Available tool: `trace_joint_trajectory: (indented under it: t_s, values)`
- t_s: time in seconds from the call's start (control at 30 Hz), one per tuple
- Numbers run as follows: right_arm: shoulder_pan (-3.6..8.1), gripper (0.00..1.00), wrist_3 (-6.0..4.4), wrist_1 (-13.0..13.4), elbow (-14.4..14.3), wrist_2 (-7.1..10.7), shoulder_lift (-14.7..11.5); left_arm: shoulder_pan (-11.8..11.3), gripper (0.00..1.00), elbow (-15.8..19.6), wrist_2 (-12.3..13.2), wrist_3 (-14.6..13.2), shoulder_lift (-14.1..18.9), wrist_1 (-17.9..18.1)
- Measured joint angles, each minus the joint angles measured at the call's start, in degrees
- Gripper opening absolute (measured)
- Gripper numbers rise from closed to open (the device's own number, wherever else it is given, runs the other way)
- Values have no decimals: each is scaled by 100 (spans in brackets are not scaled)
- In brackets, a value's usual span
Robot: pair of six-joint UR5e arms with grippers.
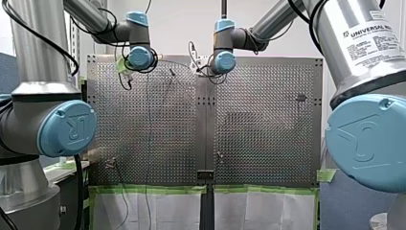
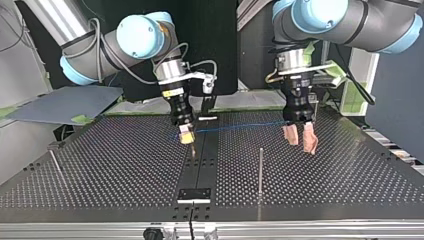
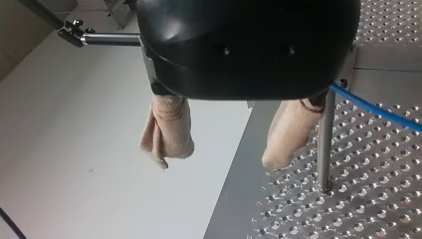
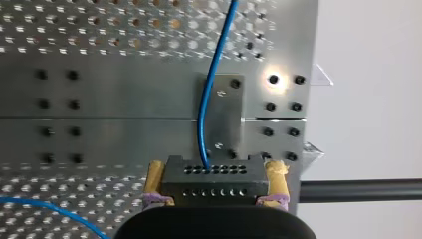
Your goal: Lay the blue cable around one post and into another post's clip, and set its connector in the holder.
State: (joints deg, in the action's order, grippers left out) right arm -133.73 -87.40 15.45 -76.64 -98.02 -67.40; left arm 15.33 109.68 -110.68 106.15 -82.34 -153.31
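Now, right gripper (image 2: 186,136) tight on the connector (image 4: 214,182), left gripper (image 3: 215,160) agape, empty.

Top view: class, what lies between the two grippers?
In the top view the blue cable spans that gap, from the connector in my right gripper toward my left gripper, which is open.

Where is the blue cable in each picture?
Front view: too thin to pick out for sure.
Top view: the blue cable runs from my right gripper toward my left gripper.
Left wrist view: beside the gripper, passing a post.
Right wrist view: leading ahead from the connector held in the gripper.
Shared landmark: the table's plain middle strip, in front and top views.
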Motion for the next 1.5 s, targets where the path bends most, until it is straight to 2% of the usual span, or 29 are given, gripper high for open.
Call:
trace_joint_trajectory:
  t_s: [0.13,0.33,0.57,0.87,1.07,1.33,1.5]
  values:
    - [53,19,-18,-80,239,26,9,-34,100,-91,44,31,-71,-30]
    - [158,19,-27,-91,578,118,22,-109,100,-390,196,144,-361,-48]
    - [263,19,-131,-66,865,262,40,-300,100,-783,475,404,-606,-14]
    - [313,19,-154,-53,923,315,72,-786,100,-1288,953,885,-809,1]
    - [303,19,-155,-121,1005,401,239,-1065,100,-1592,1194,983,-1036,3]
    - [324,19,-161,-110,1015,404,326,-1154,100,-1669,1375,986,-1194,30]
    - [337,19,-163,-114,1015,374,428,-1125,100,-1670,1399,838,-1442,-9]
